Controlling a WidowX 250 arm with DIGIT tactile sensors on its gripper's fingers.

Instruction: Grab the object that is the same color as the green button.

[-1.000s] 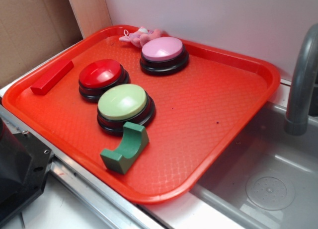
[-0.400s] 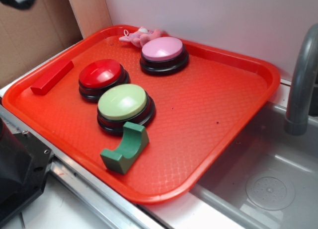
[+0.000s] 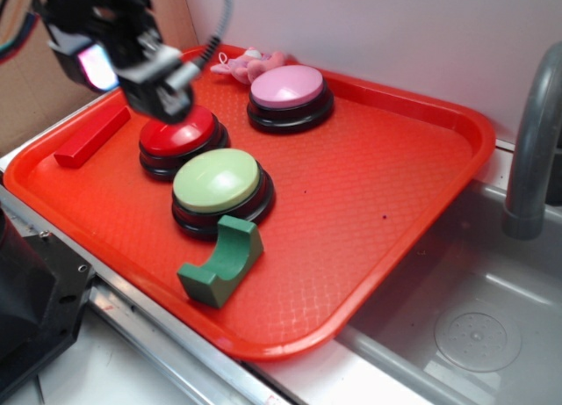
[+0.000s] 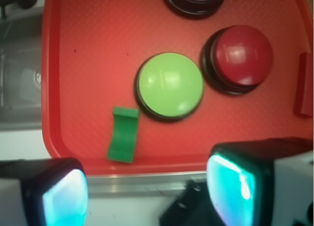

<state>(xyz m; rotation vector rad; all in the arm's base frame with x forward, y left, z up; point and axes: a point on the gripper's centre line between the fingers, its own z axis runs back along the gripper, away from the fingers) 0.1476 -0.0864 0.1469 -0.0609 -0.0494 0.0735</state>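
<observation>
Green block [image 3: 221,261], the small dark arch-shaped piece, lies untouched on the red tray [image 3: 386,247] near its front edge, just beside the green button [image 3: 217,180] whose pale top it is meant to match (its shade is much darker than the button's, but nothing else here is green). Nothing of the grab is done yet, as far as the pictures show. The tool [image 3: 162,102] hangs in the air at the far left of the exterior view, over the red button [image 3: 178,129] and well apart from the block. In the wrist view its two pads [image 4: 64,196] stand wide apart at the bottom of the frame with nothing between them, so it is open and empty, and the block [image 4: 123,134] lies on the tray beyond them, roughly in line with the gap though nearer the left pad. Still left, by my reading: carry the tool across past the green button, come down over the block, close on it and lift. The pink button [image 3: 287,86] and the long red block [image 3: 90,137] sit farther back and play no part.
</observation>
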